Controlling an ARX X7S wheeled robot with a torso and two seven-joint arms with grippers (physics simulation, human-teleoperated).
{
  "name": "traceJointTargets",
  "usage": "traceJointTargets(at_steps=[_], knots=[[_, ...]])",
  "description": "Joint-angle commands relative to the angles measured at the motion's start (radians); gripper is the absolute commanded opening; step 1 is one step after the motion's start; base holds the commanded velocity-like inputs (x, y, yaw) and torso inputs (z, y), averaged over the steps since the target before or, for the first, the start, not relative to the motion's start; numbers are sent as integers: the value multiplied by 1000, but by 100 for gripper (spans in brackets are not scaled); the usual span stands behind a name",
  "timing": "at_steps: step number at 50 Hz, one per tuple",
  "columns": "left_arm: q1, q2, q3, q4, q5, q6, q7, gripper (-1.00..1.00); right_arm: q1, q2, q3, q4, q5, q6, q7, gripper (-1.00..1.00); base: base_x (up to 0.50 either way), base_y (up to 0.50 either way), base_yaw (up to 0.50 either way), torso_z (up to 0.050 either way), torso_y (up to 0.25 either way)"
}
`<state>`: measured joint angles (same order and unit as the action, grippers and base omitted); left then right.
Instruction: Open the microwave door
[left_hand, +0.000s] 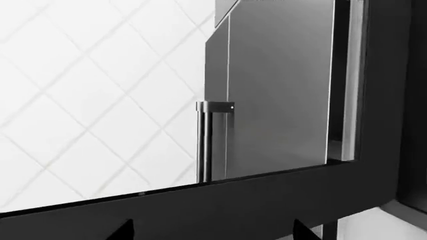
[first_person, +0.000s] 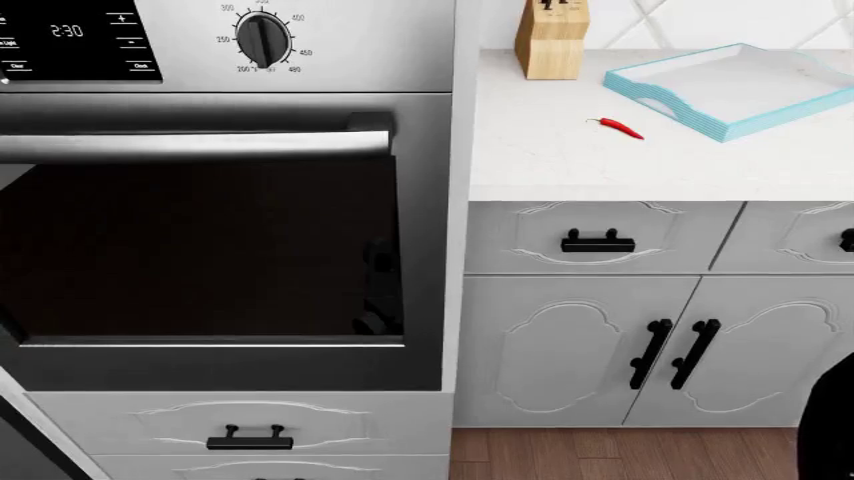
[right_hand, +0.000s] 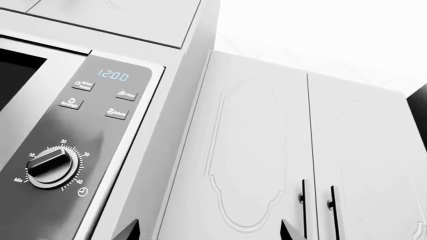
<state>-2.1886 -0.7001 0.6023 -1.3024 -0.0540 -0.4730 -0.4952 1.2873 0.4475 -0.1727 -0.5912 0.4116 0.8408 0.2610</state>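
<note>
Your right gripper (right_hand: 208, 231) shows only two dark fingertips at the frame's edge, set well apart with nothing between them, so it stands wide. Beyond it sits the microwave (right_hand: 63, 135): its control panel with a clock reading 12:00, four buttons and a timer dial (right_hand: 50, 166). To the microwave's right are white cabinet doors (right_hand: 293, 150) with black handles. Your left gripper (left_hand: 212, 231) likewise shows two separated tips, spread and empty, before a dark frame; past it stand a steel panel (left_hand: 280, 85) with a bar handle (left_hand: 205, 140) and a tiled wall. Your head camera looks down at the oven (first_person: 214, 250), the counter (first_person: 561, 150), a blue tray (first_person: 734, 85), a red chili (first_person: 617, 127) and a knife block (first_person: 553, 40).
</note>
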Motion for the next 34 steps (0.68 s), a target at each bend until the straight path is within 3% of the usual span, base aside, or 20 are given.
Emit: traceJointTargets(at_steps=[1,20,28,34], knots=[[-57,-32,35,-5,56,-21,0,100,4,3,-2,-1,2,4,2,100,0,0,0,0,0],[-165,-161,133,-2,165,-59,46,100,2,6,-3,3,4,-1,4,100,0,0,0,0,0],[-167,-200,-136,121,519,-114,158,100,7,3,-7,6,5,-3,6,100,0,0,0,0,0],[-167,-206,-277,143,727,-96,226,100,9,3,-8,8,4,-8,6,100,0,0,0,0,0]])
